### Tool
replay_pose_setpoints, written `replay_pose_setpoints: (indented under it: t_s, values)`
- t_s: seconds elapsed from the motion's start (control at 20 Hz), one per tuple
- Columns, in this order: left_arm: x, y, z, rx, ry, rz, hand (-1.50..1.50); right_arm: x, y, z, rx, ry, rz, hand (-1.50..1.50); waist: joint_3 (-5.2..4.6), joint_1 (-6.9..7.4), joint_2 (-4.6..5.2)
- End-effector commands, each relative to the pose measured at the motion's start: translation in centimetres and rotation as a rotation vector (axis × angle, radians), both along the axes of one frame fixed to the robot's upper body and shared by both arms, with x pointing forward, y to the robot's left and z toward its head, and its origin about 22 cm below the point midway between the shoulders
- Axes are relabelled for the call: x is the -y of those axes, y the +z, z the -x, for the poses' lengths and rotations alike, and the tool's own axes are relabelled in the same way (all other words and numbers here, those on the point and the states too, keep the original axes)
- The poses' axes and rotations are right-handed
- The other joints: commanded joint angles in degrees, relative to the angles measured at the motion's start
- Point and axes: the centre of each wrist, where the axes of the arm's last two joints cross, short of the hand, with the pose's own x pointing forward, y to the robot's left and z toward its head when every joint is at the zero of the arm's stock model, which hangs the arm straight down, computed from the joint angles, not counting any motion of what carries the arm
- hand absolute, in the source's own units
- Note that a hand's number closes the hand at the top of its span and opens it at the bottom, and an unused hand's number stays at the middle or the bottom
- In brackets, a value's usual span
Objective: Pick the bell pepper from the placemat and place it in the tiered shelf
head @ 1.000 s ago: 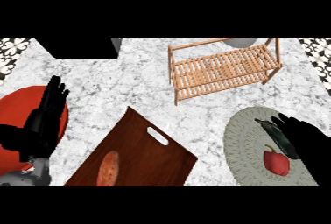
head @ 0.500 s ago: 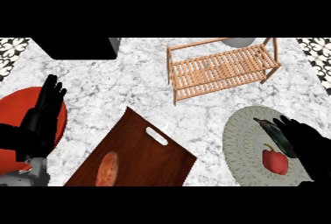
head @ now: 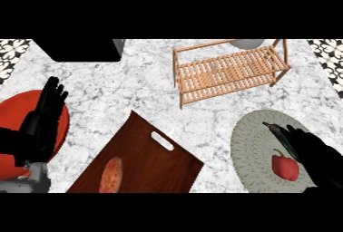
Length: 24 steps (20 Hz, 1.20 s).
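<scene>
i see the bell pepper (head: 285, 166) lying on the round placemat (head: 251, 149) at the lower right, with my right hand (head: 309, 152) just beside it, fingers over a long dark green vegetable; the left hand (head: 41, 118) rests open over the red plate (head: 19, 111) at the left. my worry is that the rounded pepper rolls off sideways if the fingers close off-centre. the carry to the tiered shelf (head: 227, 70) could also clip its wooden rails.
</scene>
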Motion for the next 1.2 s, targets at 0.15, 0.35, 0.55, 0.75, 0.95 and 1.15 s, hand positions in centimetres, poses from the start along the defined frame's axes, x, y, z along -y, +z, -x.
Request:
replay_pose_setpoints:
  t_s: [0.15, 0.35, 0.55, 0.75, 0.95, 1.15]
  values:
    - [1.1, -0.1, -0.8, -0.003, 0.004, 0.003, 0.00, 1.1, -1.2, -0.9, 0.029, 0.014, -0.043, -1.50, -0.01, -0.07, 0.00]
    - [1.2, -0.9, -0.3, 0.001, 0.006, -0.001, 0.00, 2.4, -3.3, -2.5, 0.027, 0.040, -0.045, -1.50, 0.00, 0.11, 0.04]
    - [0.4, -1.2, 0.9, -0.005, 0.006, 0.006, 0.00, -0.2, -4.5, -1.8, 0.015, 0.041, -0.045, -1.50, -0.02, 0.13, 0.00]
    - [0.5, 0.2, -0.2, 0.000, 0.001, -0.003, 0.00, 2.3, -7.3, -2.8, -0.032, 0.011, -0.047, -1.50, 0.01, 0.23, 0.05]
    - [-0.2, -0.6, 0.6, -0.014, 0.014, -0.007, 0.00, 2.1, -8.2, -1.4, -0.069, 0.047, -0.025, 1.50, 0.00, 0.20, 0.01]
    - [-0.9, -0.4, -1.2, -0.021, 0.003, 0.003, 0.00, 1.5, -8.0, -1.2, 0.027, 0.138, 0.053, 1.50, -0.02, -0.08, 0.05]
